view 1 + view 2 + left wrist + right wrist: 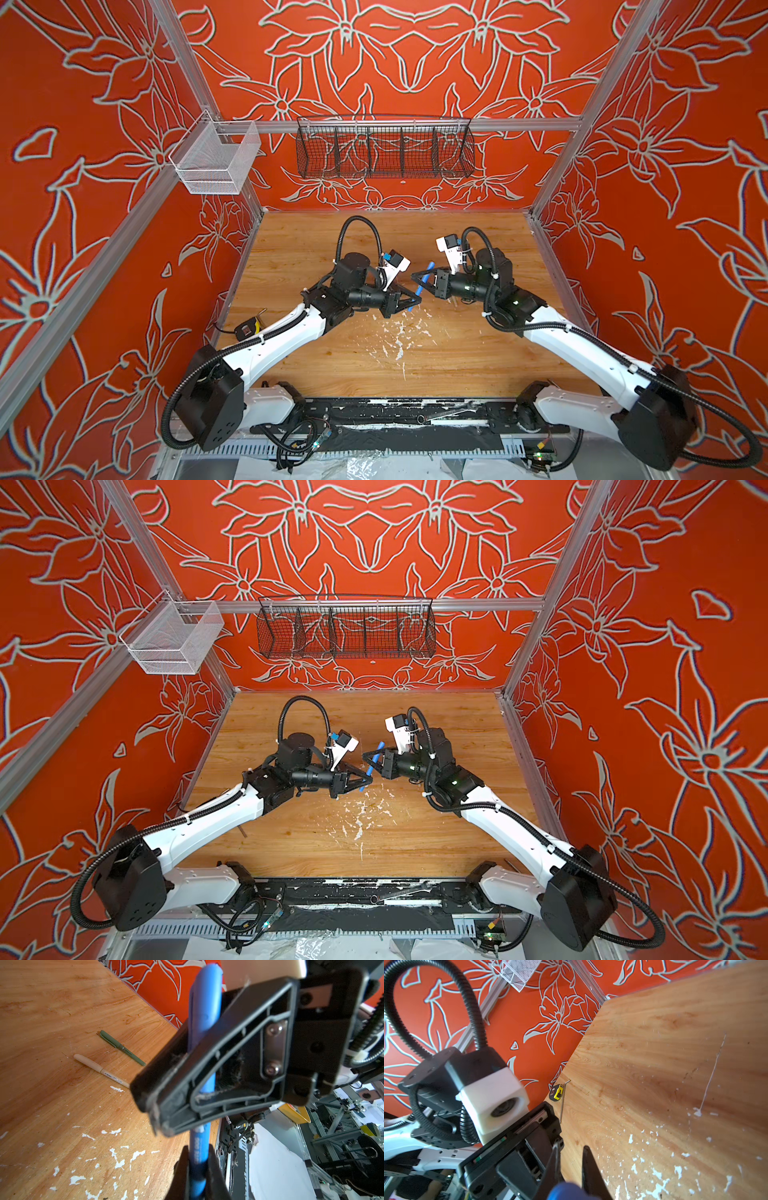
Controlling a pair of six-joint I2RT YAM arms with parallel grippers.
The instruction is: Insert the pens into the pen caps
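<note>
The blue pen, wearing its blue cap, hangs tilted at mid-frame above the bench in both top views. The left hand clenches its lower barrel; the right hand grasps it nearer the cap.

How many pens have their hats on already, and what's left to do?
Two look done: the olive green pen and beige pen lie capped on the table. In hand: the left end effector grips the blue pen, the right end effector its blue cap. Left: probably pressing that cap home; the joint is hidden.
</note>
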